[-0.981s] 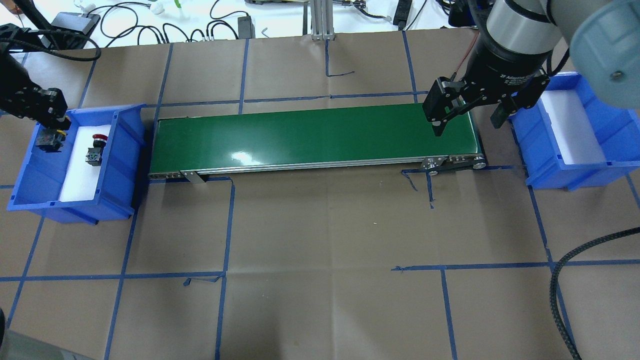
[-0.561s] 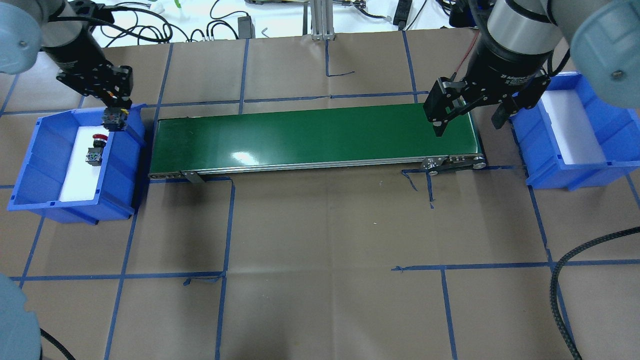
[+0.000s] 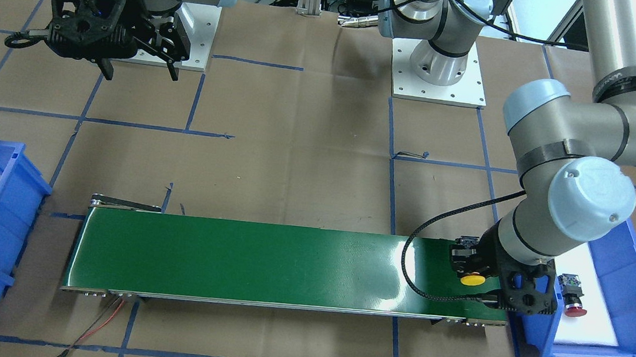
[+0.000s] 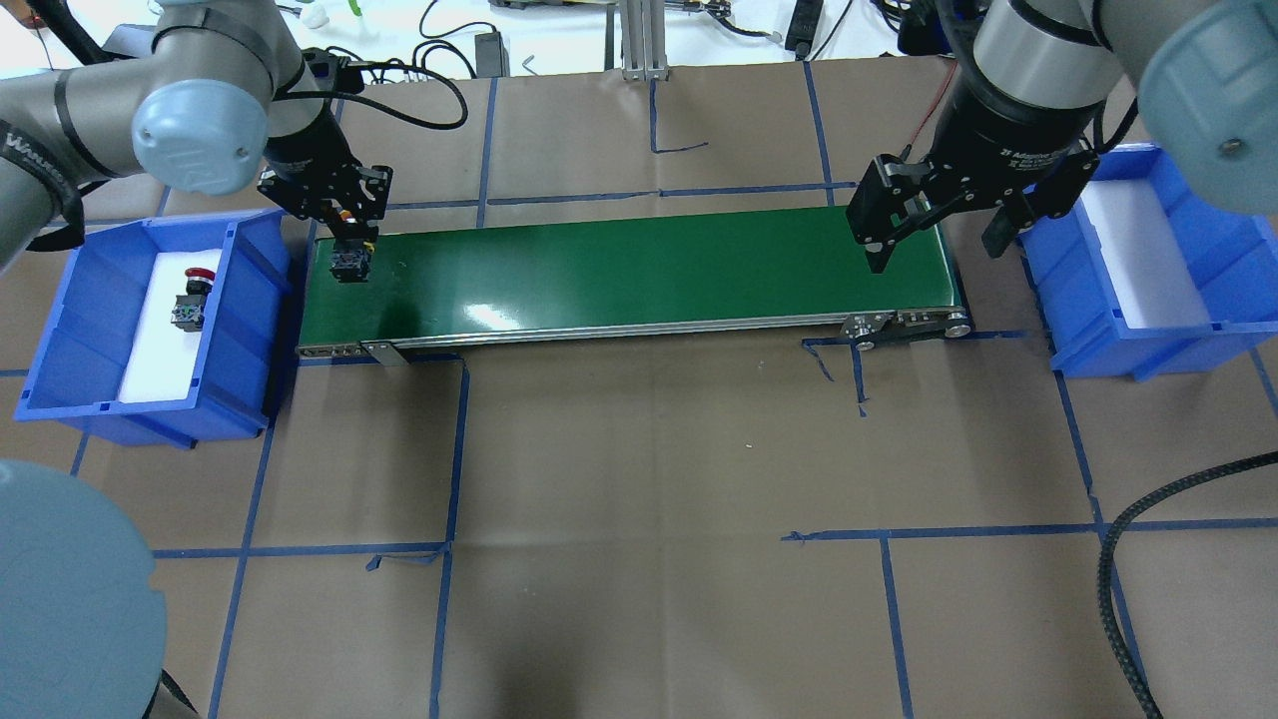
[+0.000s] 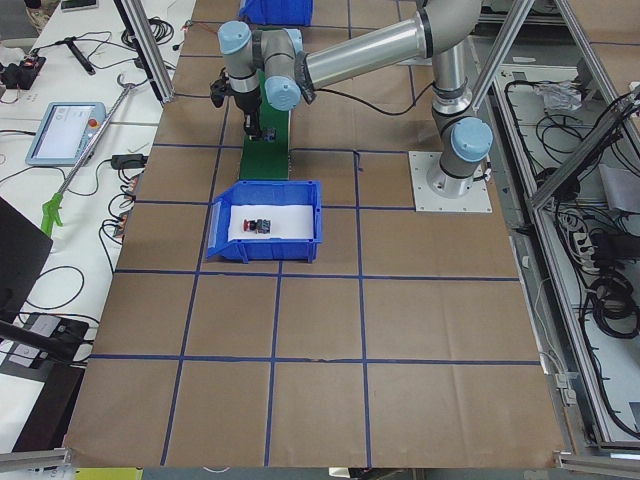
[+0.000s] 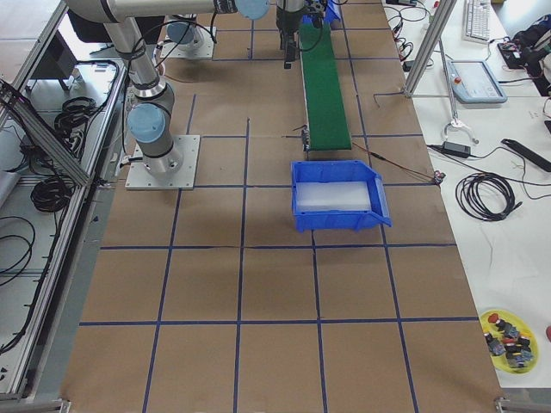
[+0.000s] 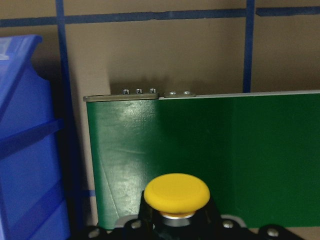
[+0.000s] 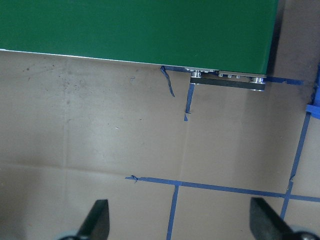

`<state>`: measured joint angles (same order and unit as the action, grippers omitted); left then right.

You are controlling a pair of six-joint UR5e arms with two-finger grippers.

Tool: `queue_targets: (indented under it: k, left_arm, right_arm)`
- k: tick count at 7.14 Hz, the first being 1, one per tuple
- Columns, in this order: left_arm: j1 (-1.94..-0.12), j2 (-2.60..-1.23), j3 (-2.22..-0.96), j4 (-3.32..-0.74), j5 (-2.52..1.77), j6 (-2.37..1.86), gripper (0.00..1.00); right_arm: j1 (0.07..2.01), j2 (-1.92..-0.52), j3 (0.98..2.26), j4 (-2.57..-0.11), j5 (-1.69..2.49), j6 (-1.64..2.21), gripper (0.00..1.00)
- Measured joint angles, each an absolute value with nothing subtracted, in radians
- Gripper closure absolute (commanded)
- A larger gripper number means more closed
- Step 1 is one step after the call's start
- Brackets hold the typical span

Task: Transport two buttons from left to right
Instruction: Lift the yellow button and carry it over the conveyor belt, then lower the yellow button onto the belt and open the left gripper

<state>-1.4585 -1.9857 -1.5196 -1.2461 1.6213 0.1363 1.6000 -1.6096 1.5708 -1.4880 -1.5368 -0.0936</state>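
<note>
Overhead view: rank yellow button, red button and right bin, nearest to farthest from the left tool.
1. yellow button, held in the left tool over the belt at its left end.
2. red button, in the left bin.
3. right bin, beyond the belt's far end.

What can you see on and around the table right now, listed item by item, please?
yellow button: one, yellow cap on a black body, held over the conveyor's left end.
red button: one, red cap, lying on the white pad in the left bin.
conveyor belt: one, green, between the two bins.
bins: two, blue, white pads inside; the left bin and the right bin sit at opposite ends of the conveyor.
table paper: one sheet, brown, gridded with blue tape.
left gripper: one, black, shut on the yellow button.
right gripper: one, black, open and holding nothing, above the table beside the conveyor's right end.
</note>
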Motion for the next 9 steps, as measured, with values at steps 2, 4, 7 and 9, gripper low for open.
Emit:
queue_targets:
  k: [2, 4, 7, 9]
  left_arm:
    - [-1.461, -2.002, -1.615, -1.098, 1.623, 0.131, 1.0]
    - [-1.461, -2.006, -1.667, -1.014, 1.625, 0.131, 0.07]
    - [-1.46, -2.004, -1.672, -1.001, 1.616, 0.117, 0.0]
    - [-1.462, -1.981, -1.654, -1.014, 1.617, 0.117, 0.0]
  right_arm:
    - [1.6, -1.609, 1.571, -1.488, -1.536, -0.094, 0.0]
    - [1.6, -1.608, 1.571, -1.488, -1.536, -0.094, 0.0]
    - [1.6, -1.61, 1.571, -1.488, -1.537, -0.094, 0.0]
    - [1.6, -1.611, 1.571, -1.487, -1.537, -0.094, 0.0]
